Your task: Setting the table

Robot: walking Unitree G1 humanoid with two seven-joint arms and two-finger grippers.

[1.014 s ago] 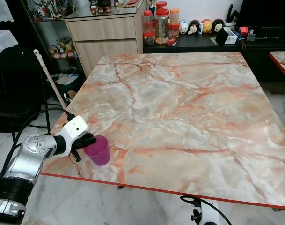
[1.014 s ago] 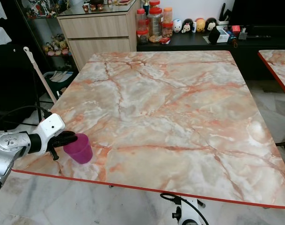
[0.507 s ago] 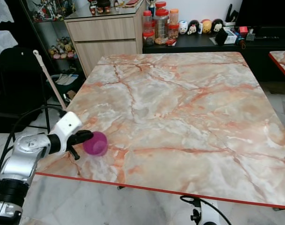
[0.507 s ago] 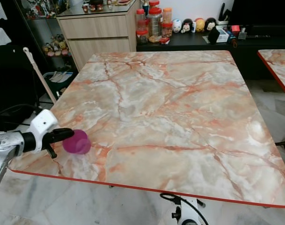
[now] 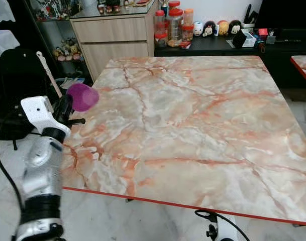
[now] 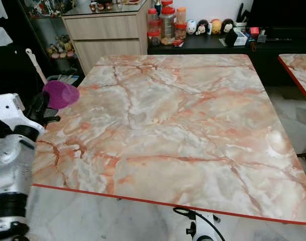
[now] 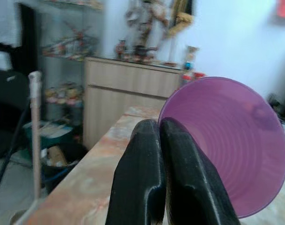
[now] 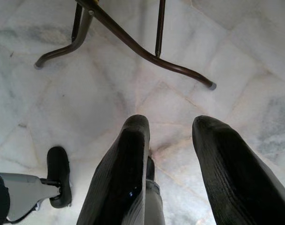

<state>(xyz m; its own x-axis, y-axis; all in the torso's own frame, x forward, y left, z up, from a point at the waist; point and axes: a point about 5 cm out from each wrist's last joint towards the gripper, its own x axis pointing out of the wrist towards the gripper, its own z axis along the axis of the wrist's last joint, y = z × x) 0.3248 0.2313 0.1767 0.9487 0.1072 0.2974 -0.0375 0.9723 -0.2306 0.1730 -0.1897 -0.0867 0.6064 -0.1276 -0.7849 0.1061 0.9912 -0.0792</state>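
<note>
Left gripper [image 7: 160, 140]: jaws pinched on cup [image 7: 226, 145] rim, one finger inside, held above table [image 5: 193, 125] edge.
Right gripper [image 8: 172, 154]: jaws apart, idle.
Handling: probably light, stiff plastic; rim grip suits.

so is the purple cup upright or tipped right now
Tipped on its side: the cup shows its open, empty mouth to the wrist view, its rim pinched by the left gripper.

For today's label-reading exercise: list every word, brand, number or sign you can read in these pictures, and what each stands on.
No text is readable.
Red-lidded plastic jars on the black sideboard: labels too small.
Small boxes on that sideboard: print blurred.
Purple plastic cup: plain.
</note>
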